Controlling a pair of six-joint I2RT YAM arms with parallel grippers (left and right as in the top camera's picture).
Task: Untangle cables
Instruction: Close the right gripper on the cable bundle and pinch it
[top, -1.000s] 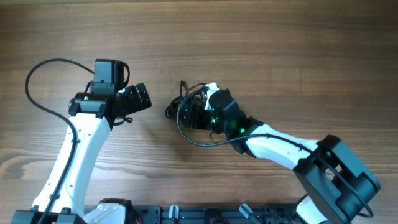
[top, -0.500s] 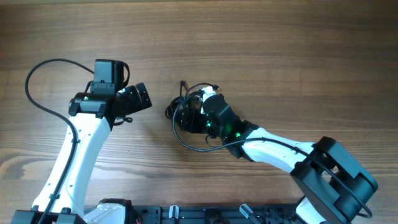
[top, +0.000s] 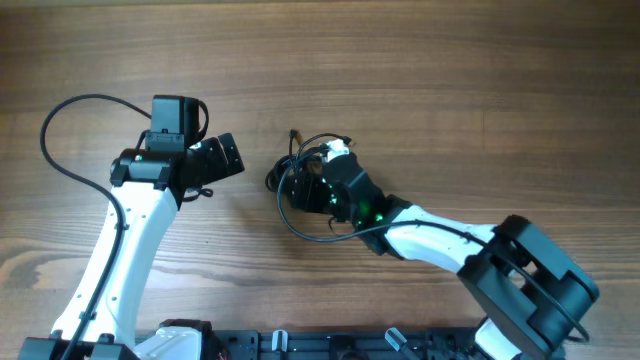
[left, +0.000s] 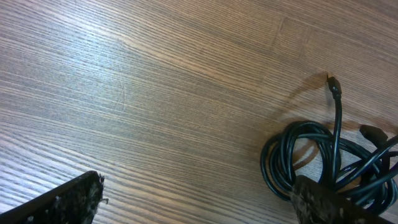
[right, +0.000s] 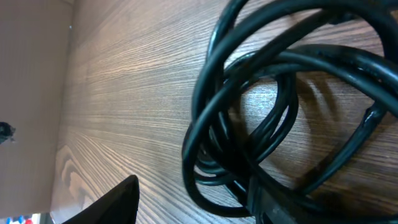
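1. As seen from overhead, found the cables (top: 275, 180) bunched in one knot near the middle of the wooden table (top: 450, 80), between the two grippers.
2. Logged the knot as compact, somewhat longer from far edge to near edge than across. Noted one wide loop of the right arm's own cable sagging toward the near edge.
3. Noted one free end with a small plug (top: 292, 133) poking out at the knot's upper left, pointing at the far edge. Confirmed in the left wrist view: plug (left: 332, 79) at the tip of a nearly straight strand rising out of the coiled cables (left: 270, 165), clear of the other strands.
4. Found the left gripper (top: 228, 155) just left of the knot, apart from it and aimed toward it. In its own view, saw the left gripper (left: 199, 186) with fingers (left: 68, 202) spread wide and bare wood between them. Saw the far finger overlap the coil's edge in the picture; cannot tell whether touching.
5. Found the right gripper (top: 310, 185) down over the knot's right side. Could not see its fingertips from above, hidden under the wrist.
6. In the right wrist view, logged glossy loops of the cables (right: 205, 81) stacked and crossing on the wood. Saw one finger (right: 115, 202) at lower left, off the loops. Could not make out the other finger; cannot tell whether this pincer is apart or clamped on a strand.
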